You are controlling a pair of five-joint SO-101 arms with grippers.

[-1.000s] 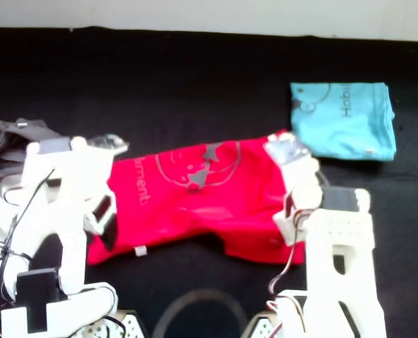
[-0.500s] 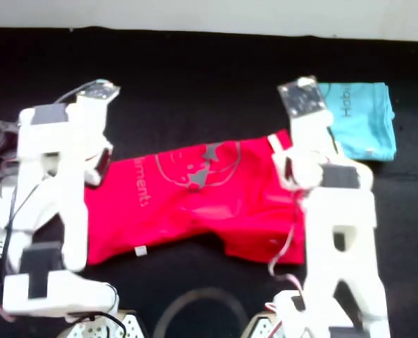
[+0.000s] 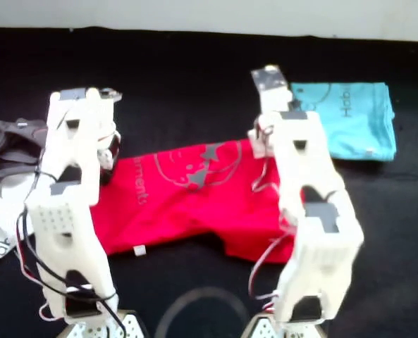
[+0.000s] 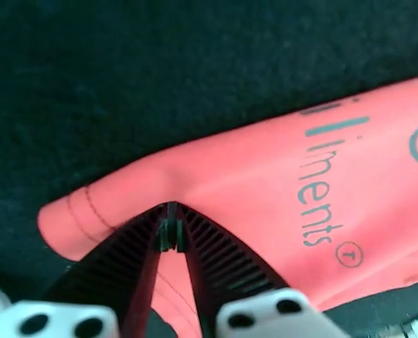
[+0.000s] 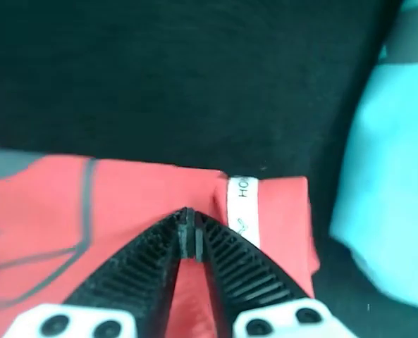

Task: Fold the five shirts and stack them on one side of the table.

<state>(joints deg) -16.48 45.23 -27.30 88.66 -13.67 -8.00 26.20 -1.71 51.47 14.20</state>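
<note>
Now that both arms have reached forward, left claw and right claw clamp the red shirt, fold-ready

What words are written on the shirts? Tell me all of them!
Red shirt: grey lettering, cut off at the edge, no whole word readable.
White tag on its edge: print cut off after "HO".
Blue shirt: dark print, too blurred to read.
</note>
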